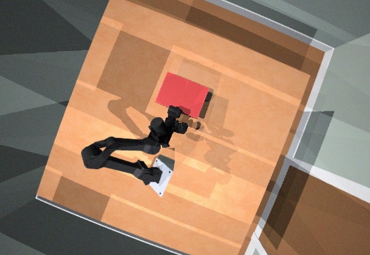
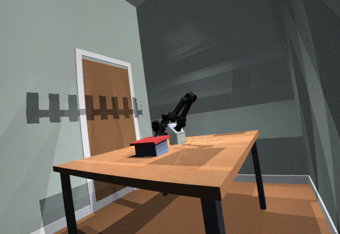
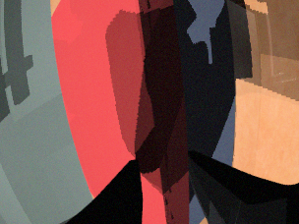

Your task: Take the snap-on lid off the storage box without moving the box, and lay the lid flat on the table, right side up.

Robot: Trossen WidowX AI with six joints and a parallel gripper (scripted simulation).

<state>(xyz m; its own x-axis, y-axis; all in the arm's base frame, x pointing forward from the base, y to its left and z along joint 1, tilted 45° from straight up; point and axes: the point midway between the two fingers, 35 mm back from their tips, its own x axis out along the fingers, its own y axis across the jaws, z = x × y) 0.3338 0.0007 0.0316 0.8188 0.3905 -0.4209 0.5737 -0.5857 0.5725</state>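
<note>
Lid (image 1: 182, 93), red, sits tilted on the box (image 2: 153, 148), its long axis running crosswise ahead of the pincer (image 1: 177, 109), which clamps its near edge; the fingertips are in view, one on each side of the rim.

From the top view I see the storage box (image 2: 152, 149) near the middle of the table (image 1: 243, 148), with its lid (image 1: 182, 94) on top of it. My gripper (image 1: 176, 110) clamps the lid's edge on the side facing the arm's base mount (image 1: 162, 173), which sits on the table nearer the opposite edge, well apart from the box.
</note>
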